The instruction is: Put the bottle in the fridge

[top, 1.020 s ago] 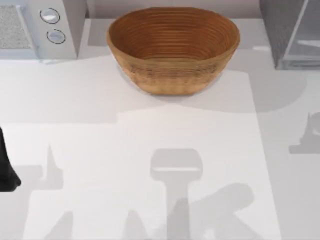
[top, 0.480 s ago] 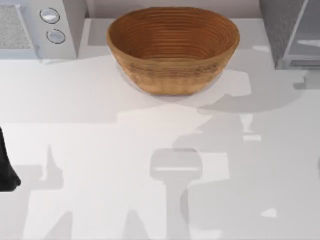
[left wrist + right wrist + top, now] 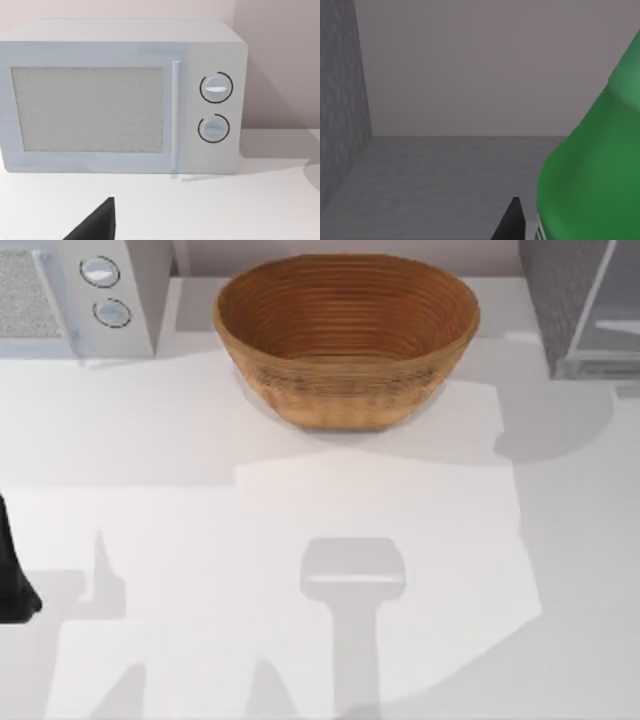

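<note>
One bottle (image 3: pixel 590 165) — held in right gripper

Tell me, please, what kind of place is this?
Probably a rendered kitchen counter: a white microwave with two knobs, a wicker basket and a dark grey fridge stand along the white table.

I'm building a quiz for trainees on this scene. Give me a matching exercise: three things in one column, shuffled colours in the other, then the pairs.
Things:
1. round woven basket
2. box-shaped microwave with two round knobs
3. plastic soda bottle

Colours:
A. green
B. white
C. brown

Pairs: 1-C, 2-B, 3-A
</note>
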You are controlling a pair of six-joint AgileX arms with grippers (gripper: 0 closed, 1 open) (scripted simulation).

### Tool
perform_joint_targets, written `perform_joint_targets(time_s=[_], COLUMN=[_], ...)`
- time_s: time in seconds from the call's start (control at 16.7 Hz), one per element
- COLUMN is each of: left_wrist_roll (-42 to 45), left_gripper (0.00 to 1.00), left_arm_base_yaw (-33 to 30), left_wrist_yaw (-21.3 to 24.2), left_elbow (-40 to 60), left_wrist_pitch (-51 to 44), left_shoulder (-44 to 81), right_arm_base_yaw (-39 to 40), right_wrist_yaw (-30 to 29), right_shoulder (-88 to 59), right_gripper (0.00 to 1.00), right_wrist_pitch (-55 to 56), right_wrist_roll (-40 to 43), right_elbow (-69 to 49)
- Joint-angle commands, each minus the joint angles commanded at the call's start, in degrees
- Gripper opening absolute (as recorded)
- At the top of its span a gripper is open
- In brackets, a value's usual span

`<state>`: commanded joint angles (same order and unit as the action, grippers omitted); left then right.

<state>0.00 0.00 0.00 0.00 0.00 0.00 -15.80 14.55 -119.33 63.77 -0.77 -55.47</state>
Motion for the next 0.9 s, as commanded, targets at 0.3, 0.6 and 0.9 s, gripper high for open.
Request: perform_joint_targets(time_s=[0.3,0.6,0.9], left_wrist_roll=[0.0,0.0,0.0], left_gripper=[1.0,1.0,1.0], left_arm_base_yaw=[0.0,0.0,0.0], left_wrist_yaw=[0.0,0.0,0.0], left_elbow=[0.0,0.0,0.0], left_wrist_pitch=[0.0,0.0,0.0], left_shoulder=[0.0,0.0,0.0], right_arm_base_yaw=[-0.21,0.46,1.87], right_wrist_yaw=[0.22,-0.28,-1.71], right_shoulder=[-1.53,-4.3,-11.7], right_gripper=[0.01,0.01,0.01], right_wrist_pitch=[0.96,-1.31,-7.81], right_wrist_roll=[-0.08,-0.23,0.06], right_elbow=[-0.85,-4.61,-19.96])
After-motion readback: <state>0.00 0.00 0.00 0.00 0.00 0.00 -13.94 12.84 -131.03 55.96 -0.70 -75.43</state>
